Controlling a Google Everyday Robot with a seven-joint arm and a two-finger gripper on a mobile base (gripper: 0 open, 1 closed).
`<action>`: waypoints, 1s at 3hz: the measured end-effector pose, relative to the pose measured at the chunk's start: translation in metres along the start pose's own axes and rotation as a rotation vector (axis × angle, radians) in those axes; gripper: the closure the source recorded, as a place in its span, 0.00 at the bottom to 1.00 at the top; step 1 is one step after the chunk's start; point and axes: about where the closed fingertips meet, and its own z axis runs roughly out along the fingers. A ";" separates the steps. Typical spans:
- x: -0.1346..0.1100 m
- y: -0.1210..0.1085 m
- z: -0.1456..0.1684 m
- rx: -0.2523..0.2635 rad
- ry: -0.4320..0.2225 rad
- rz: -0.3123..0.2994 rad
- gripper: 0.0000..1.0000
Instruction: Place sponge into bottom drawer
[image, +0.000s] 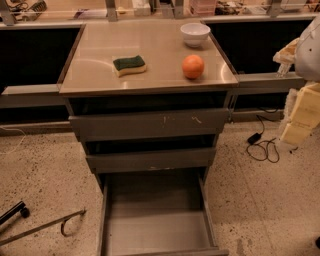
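Observation:
The sponge (129, 65), dark green on top with pale yellow foam below, lies flat on the cabinet top (100, 45), left of centre. The bottom drawer (155, 227) is pulled out wide, and its plain grey interior holds nothing that I can see. My gripper (300, 115) shows as pale yellow parts at the right edge of the view. It hangs beside the cabinet higher than the cabinet top, well right of the sponge and touching nothing.
An orange (193, 66) sits on the cabinet top right of the sponge, with a white bowl (195, 34) behind it. The two upper drawers (150, 125) stand slightly open. A black cable (262, 147) lies on the floor at right, and a metal bar (45, 227) at left.

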 end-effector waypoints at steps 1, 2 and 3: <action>0.000 0.000 0.000 0.000 0.000 0.000 0.00; -0.007 -0.008 0.004 0.034 -0.031 -0.006 0.00; -0.049 -0.050 0.026 0.055 -0.122 -0.071 0.00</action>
